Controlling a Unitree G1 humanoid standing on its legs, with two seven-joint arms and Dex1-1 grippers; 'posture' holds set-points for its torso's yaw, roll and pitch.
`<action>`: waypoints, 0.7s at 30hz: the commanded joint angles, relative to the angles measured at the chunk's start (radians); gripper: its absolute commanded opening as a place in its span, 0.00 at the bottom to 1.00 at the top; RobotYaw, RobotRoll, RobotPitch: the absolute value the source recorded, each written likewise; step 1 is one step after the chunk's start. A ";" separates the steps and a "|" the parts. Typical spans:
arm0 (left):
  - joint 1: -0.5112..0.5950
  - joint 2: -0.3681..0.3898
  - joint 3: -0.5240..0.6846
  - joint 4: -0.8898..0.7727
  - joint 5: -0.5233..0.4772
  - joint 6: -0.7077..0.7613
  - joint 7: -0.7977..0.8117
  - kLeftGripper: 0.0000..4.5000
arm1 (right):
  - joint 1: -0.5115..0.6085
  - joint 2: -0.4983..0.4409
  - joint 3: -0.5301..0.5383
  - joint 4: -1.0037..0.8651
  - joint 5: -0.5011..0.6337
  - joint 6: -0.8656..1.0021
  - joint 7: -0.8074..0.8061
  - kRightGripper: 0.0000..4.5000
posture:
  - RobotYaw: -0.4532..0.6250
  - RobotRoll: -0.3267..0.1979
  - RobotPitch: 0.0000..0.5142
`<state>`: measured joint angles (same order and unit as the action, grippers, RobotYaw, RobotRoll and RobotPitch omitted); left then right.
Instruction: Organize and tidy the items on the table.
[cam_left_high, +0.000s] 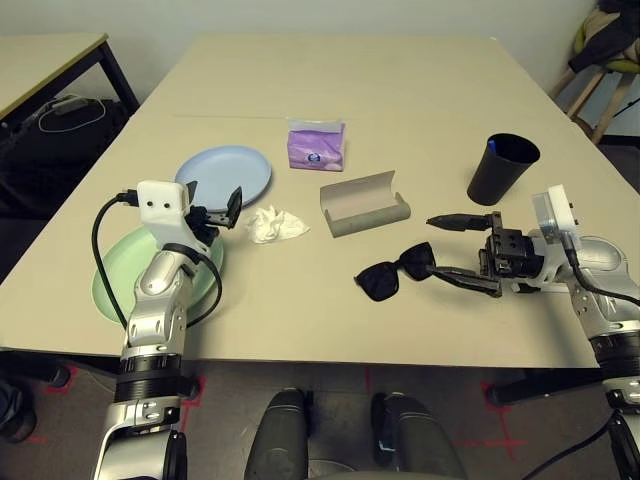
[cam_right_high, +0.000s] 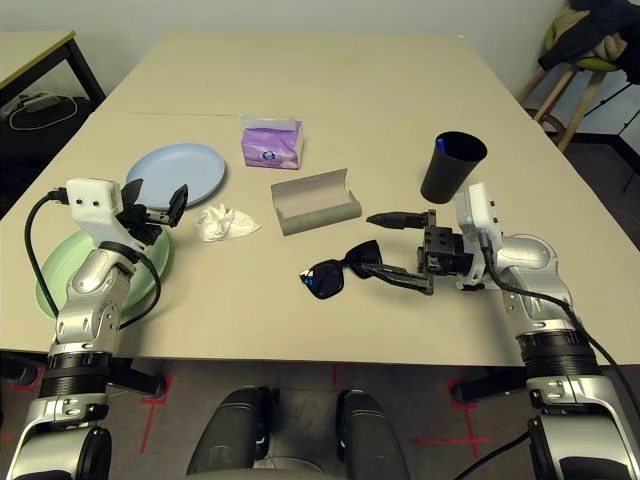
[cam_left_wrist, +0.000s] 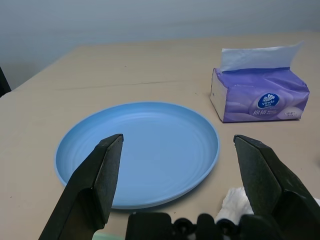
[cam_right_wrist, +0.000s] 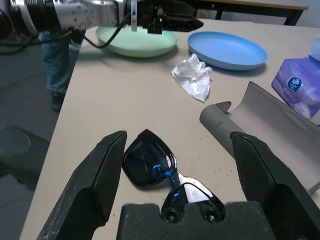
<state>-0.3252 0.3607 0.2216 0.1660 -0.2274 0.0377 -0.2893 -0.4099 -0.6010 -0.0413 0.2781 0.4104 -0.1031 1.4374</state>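
Note:
Black sunglasses (cam_left_high: 393, 272) lie near the table's (cam_left_high: 400, 90) front edge, folded, between the fingers of my open right gripper (cam_left_high: 432, 246); in the right wrist view the sunglasses (cam_right_wrist: 160, 167) sit between its fingers (cam_right_wrist: 100, 175). An open grey-green glasses case (cam_left_high: 363, 205) lies just beyond, with the black cup (cam_left_high: 503, 168) to its right. My open left gripper (cam_left_high: 212, 200) hovers over the far rim of the light green plate (cam_left_high: 115, 280), pointing at the light blue plate (cam_left_wrist: 140, 150). Crumpled tissue (cam_left_high: 275, 224) lies beside it, and the purple tissue pack (cam_left_high: 316, 145) stands further back.
A smaller dark-legged desk (cam_left_high: 50, 60) stands at the back left with cables and a dark bag under it. A wooden stool (cam_left_high: 610, 90) with clothing is at the back right. The far half of the table is bare.

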 joint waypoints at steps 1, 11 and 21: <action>0.012 0.011 0.002 -0.027 -0.001 0.018 -0.012 1.00 | -0.011 -0.018 0.027 0.002 -0.028 -0.002 0.003 0.99 | 0.57 0.62 0.15; 0.035 0.068 0.006 -0.094 -0.049 0.132 -0.094 1.00 | -0.015 -0.006 0.044 -0.032 -0.029 0.013 -0.015 0.99 | 0.59 0.62 0.15; 0.062 0.275 0.055 -0.151 -0.133 0.440 -0.221 1.00 | -0.015 0.011 0.052 -0.036 -0.029 0.015 -0.018 0.99 | 0.59 0.62 0.16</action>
<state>-0.2736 0.6226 0.2650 0.0348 -0.3328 0.4045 -0.4923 -0.4217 -0.5911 -0.0070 0.2543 0.3808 -0.0907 1.4185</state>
